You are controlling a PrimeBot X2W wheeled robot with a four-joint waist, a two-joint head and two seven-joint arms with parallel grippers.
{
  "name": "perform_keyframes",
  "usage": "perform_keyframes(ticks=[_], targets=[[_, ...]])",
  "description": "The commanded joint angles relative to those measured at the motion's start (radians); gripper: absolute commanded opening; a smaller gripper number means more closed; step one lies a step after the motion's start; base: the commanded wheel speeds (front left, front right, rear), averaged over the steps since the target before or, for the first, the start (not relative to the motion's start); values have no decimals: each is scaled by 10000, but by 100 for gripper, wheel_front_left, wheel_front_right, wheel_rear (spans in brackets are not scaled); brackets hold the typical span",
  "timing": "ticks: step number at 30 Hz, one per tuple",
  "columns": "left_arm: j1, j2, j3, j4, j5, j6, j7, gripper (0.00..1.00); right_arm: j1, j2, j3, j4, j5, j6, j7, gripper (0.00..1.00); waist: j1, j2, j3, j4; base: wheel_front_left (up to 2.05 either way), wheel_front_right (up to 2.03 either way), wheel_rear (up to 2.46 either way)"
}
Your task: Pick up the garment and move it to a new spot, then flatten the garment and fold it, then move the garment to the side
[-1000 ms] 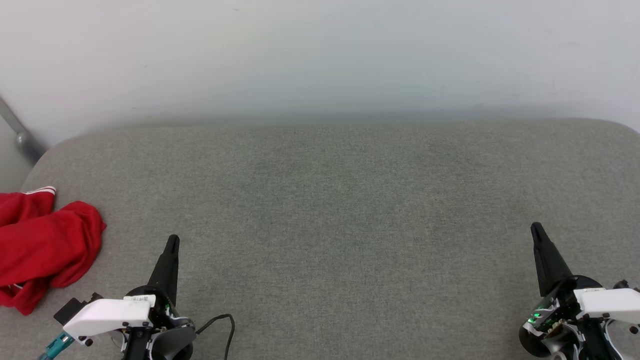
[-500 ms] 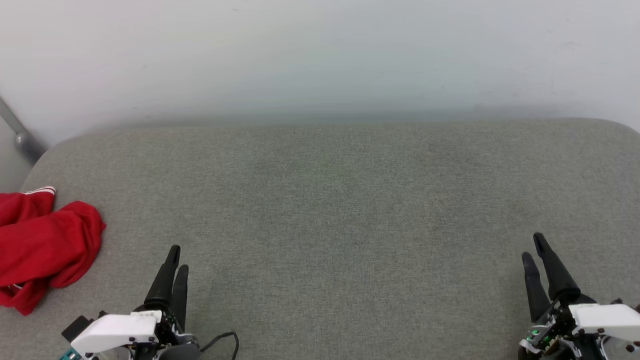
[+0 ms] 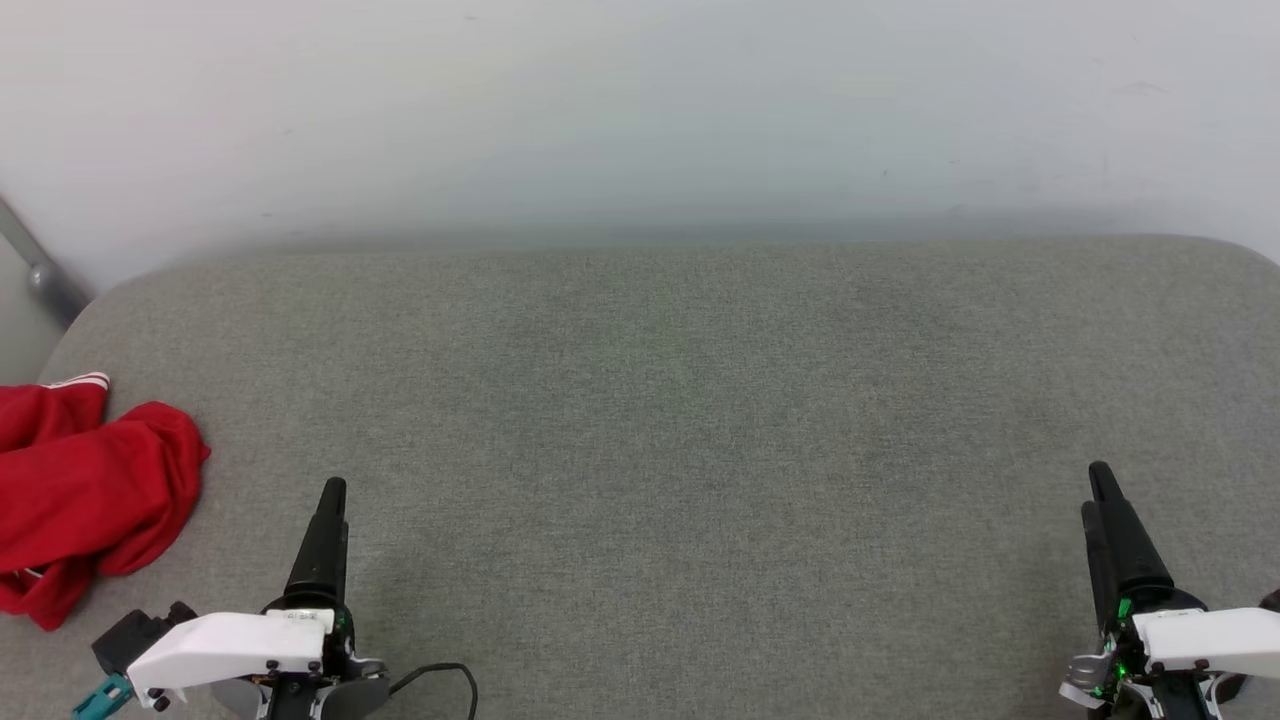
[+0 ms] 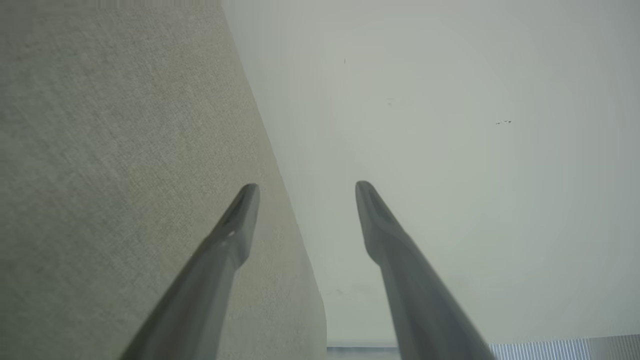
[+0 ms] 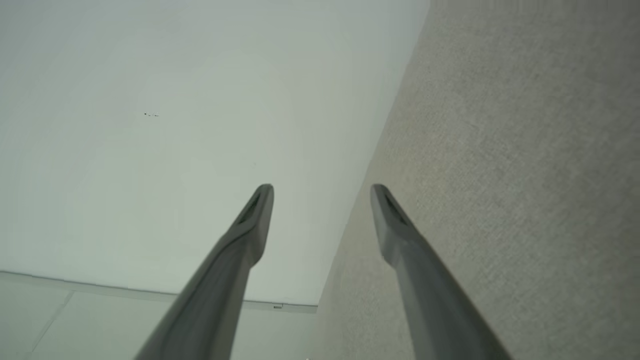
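Observation:
The garment (image 3: 90,490) lies crumpled in a red heap at the far left of the grey padded surface (image 3: 680,400), with a strip of red-and-white trim showing at its top. My left gripper (image 3: 332,492) hovers to the right of it, apart from the cloth. In the left wrist view the left gripper (image 4: 306,192) stands open with nothing between its fingers. My right gripper (image 3: 1098,485) is low at the far right. In its own wrist view the right gripper (image 5: 322,192) is open too and holds nothing.
A plain white wall (image 3: 640,100) rises behind the surface's far edge. A grey metal rod (image 3: 35,265) slants down at the far left. A thin black cable (image 3: 440,675) loops near my left wrist.
Both grippers have gone from shut to open, and each has shifted slightly near the bottom of the head view. The garment has not moved.

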Motion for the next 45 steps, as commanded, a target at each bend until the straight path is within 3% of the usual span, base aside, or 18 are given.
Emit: perform_keyframes(ticks=[1, 20, 30, 45], targets=[[-79, 22, -18, -348, 614, 151, -146, 100, -51, -3, -55, -351, -640, 0, -134, 100, 0, 0, 4, 3, 0, 0, 0], [229, 27, -824, -956, 4737, 1303, -913, 100, 483, 1, 449, -1590, -5317, -1, -904, 100, 0, 0, 25, 22, 0, 0, 0], [355, 194, -1282, -1056, 6551, 1830, -1260, 100, 754, 4, 517, -1826, -7002, -1, -1252, 100, 0, 0, 22, 39, 0, 0, 0], [542, 397, -1955, -1316, 8356, 2418, -1719, 100, 1097, 7, 645, -2102, -9063, -1, -1716, 100, 0, 0, -39, 90, 0, 0, 0]])
